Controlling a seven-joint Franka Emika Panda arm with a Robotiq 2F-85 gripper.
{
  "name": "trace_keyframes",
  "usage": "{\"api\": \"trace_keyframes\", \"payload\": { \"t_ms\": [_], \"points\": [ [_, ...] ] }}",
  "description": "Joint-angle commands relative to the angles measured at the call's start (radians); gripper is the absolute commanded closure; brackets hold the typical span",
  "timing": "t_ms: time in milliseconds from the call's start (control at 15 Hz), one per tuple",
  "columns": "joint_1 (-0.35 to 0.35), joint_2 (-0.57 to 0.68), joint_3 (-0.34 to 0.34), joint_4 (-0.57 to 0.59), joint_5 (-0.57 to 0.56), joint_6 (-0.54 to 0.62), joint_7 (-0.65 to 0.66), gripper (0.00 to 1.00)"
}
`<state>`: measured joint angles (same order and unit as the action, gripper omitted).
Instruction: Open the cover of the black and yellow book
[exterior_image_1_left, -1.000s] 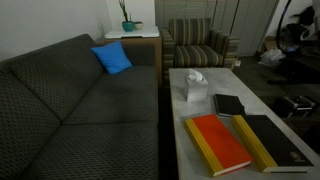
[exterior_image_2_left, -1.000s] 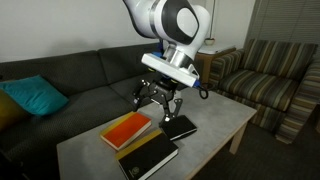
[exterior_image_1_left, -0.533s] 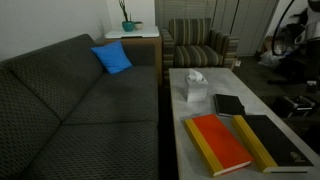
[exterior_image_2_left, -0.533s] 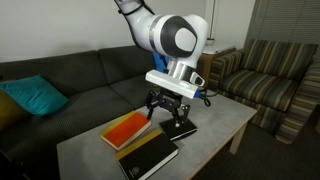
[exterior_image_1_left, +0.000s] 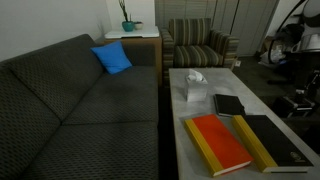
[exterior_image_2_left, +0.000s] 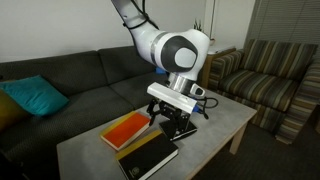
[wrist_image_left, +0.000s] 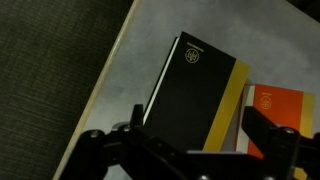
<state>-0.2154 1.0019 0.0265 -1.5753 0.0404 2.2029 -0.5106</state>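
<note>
The large thin hardcover with a black front board and a yellow spine strip, the black and yellow book (wrist_image_left: 190, 85), is seen lying flat and shut on the pale grey table top (wrist_image_left: 130, 50), close to its edge, with its spine just beside the orange-red book (wrist_image_left: 278, 105). The cover (wrist_image_left: 180, 95) is judged to be a stiff, light and rather smooth board that would hinge at the yellow strip (wrist_image_left: 228, 100). It is therefore best taken at the free long edge opposite the spine and lifted from beneath, since a flat-lying board offers little to pinch. The black Robotiq gripper (exterior_image_2_left: 177, 122) is held low over the table with its fingers spread wide and nothing between them. In the wrist view the book is seen ahead of the fingers. In an exterior view it (exterior_image_2_left: 150, 157) lies near the gripper but apart from it.
</note>
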Motion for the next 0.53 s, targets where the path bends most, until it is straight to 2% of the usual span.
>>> {"api": "trace_keyframes", "payload": {
  "t_ms": [0,467],
  "points": [
    [0.002,0.015,0.003,0.014,-0.024,0.014,0.031,0.0],
    [0.028,0.146,-0.009,0.123,-0.01,0.05,0.174,0.0]
  ]
}}
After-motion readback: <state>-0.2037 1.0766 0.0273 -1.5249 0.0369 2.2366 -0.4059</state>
